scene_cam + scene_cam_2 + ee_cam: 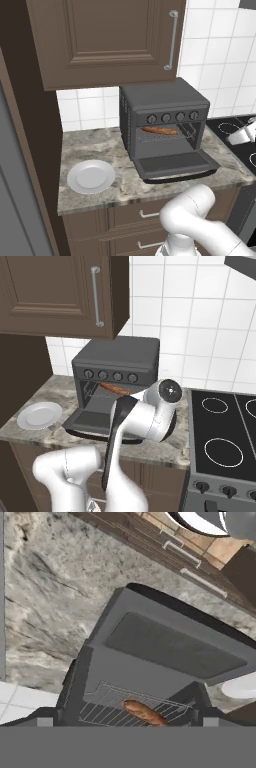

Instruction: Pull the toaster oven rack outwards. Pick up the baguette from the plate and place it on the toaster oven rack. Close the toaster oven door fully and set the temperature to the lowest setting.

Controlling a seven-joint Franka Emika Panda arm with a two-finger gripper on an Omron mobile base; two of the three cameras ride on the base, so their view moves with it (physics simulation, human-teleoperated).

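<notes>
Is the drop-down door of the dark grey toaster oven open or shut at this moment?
Open. The dark grey drop-down door lies flat in front of the toaster oven, and the golden-brown baguette shows inside.

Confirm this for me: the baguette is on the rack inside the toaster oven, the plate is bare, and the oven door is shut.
Not quite. The toaster oven door hangs open, folded down flat, as the left base view shows. The rest holds: the baguette lies on the rack inside the toaster oven, and the plate is bare.

Dark grey toaster oven on the counter, its door dropped open and flat. The golden-brown baguette lies on the wire rack inside. The white plate sits bare to the oven's left.
</notes>
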